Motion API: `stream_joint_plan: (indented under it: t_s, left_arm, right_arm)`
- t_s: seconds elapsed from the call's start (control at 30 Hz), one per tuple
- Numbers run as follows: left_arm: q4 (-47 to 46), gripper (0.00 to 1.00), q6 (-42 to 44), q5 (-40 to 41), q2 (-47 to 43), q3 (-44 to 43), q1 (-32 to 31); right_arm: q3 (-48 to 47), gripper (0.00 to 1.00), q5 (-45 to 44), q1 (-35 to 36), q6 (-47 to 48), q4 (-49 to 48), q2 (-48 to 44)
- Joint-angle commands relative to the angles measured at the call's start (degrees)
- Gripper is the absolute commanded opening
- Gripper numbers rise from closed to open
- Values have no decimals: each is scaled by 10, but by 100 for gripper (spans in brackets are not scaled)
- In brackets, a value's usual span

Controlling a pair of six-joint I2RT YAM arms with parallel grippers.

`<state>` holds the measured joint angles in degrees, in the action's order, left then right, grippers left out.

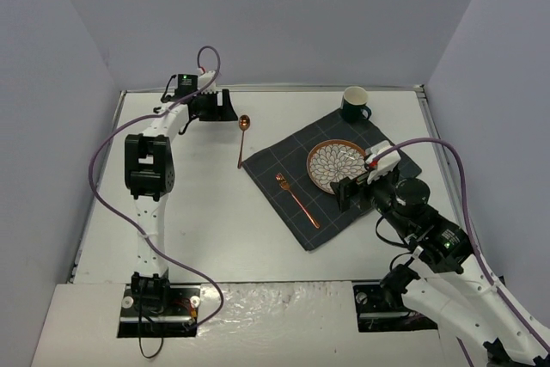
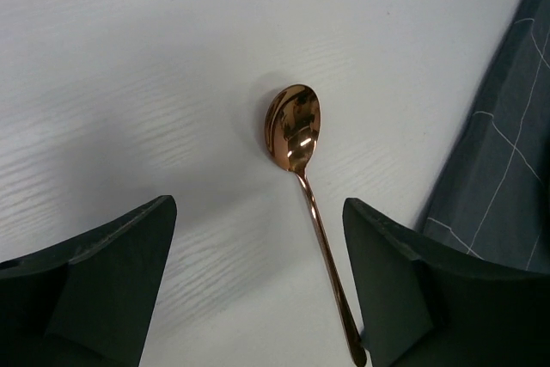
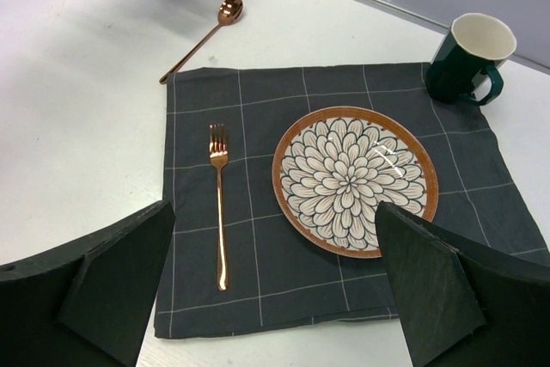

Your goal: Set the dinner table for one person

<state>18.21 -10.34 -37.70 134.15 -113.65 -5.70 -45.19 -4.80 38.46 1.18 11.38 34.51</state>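
Under both my arms lies the dinner table point(image 1: 198, 212), white and plain, filling the top view from my bases at 6 o'clock to the wall at 12.

Over its far left part my left pincer point(image 1: 225, 107) hangs with the fingers spread and pinching nothing. In its wrist view the copper spoon point(image 2: 314, 221) lies on the bare table point(image 2: 129, 58) between those fingers, bowl toward 12 o'clock. Its handle runs down toward 5 o'clock, close beside the right-hand finger point(image 2: 404, 298). Low in that view I cannot tell whether handle and finger touch.

From above, the spoon point(image 1: 242, 137) sits at 10 o'clock of the plate point(image 1: 335, 165), its handle end just beside the corner of the dark grid cloth point(image 1: 275, 165).

My right pincer point(image 1: 348, 191) hovers at the plate's 6 o'clock side, fingers spread wide, gripping nothing. Its camera shows the flower-patterned plate point(image 3: 354, 180) lying on the cloth point(image 3: 258, 290). A copper fork point(image 3: 219, 212) lies at the plate's 9 o'clock with its tines pointing to 12. The green mug point(image 3: 468, 58) stands upright at 1 o'clock on the cloth's far corner, handle toward 4 o'clock.
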Motion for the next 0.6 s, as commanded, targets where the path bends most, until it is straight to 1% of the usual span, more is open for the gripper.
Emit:
stream_joint_plan:
  t_s: [0.0, 0.07, 0.43, 0.57]
  left_arm:
    - [-9, 69, 11, -53, 24, -50, -7]
    - [-13, 65, 5, -62, 39, -56, -7]
    - [-28, 56, -20, -79, 101, -98, -7]
    - [-28, 50, -31, -90, 121, -110, -8]
  right_arm:
    - [-16, 100, 19, 1, -3, -36, 19]
    - [-15, 100, 25, 1, -6, -36, 19]
    - [-17, 100, 32, 1, -10, -36, 13]
    - [-17, 100, 34, 1, -11, -36, 13]
